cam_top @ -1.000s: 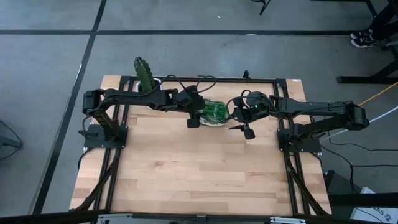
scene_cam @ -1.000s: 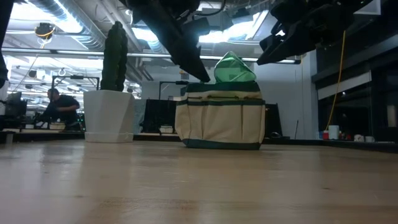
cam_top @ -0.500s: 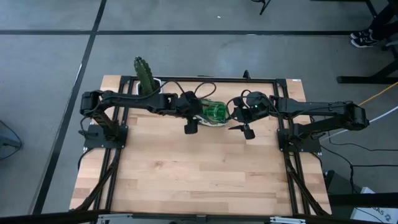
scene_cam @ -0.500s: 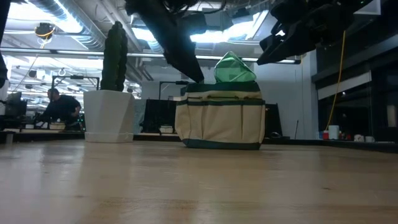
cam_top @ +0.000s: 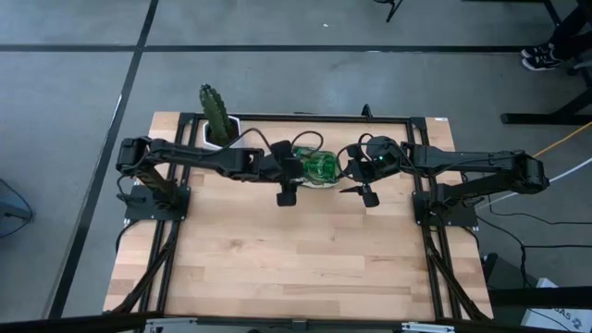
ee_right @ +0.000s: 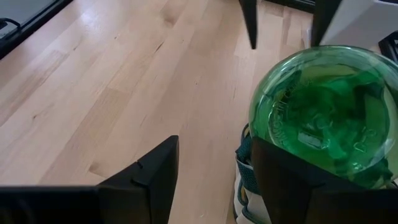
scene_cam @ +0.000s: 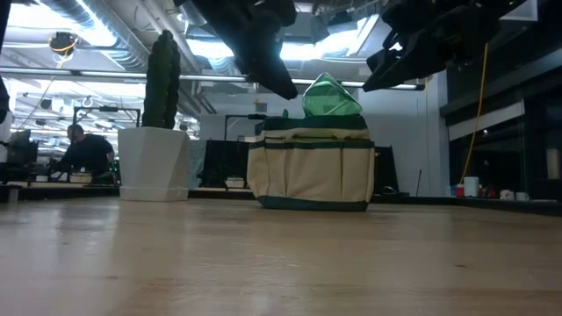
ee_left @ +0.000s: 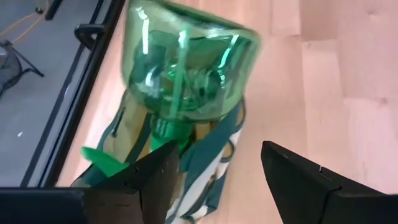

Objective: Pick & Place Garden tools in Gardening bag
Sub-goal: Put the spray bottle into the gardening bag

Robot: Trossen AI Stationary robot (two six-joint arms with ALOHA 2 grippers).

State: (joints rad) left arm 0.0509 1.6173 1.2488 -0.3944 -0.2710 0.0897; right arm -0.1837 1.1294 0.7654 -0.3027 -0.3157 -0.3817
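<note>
- Dark and long, the left arm reaches in over the table (cam_top: 277,268), and the left gripper (cam_top: 286,188) hangs up in the air with its fingers spread apart, holding nothing.
- The right arm reaches in from the other side, and the right gripper (cam_top: 363,188) hangs up high too, fingers apart and empty.
- The gardening bag (scene_cam: 311,164) sits on the table between the two grippers, just beside each one and lower down.
- The green spray bottle (cam_top: 321,166) stands upside down in the bag, its round bottom sticking up out of the top.
- The white pot (scene_cam: 153,163) with the cactus (scene_cam: 161,81) stands behind the left arm, well away from the left gripper.
- A person (scene_cam: 85,155) sits far back in the room.
</note>
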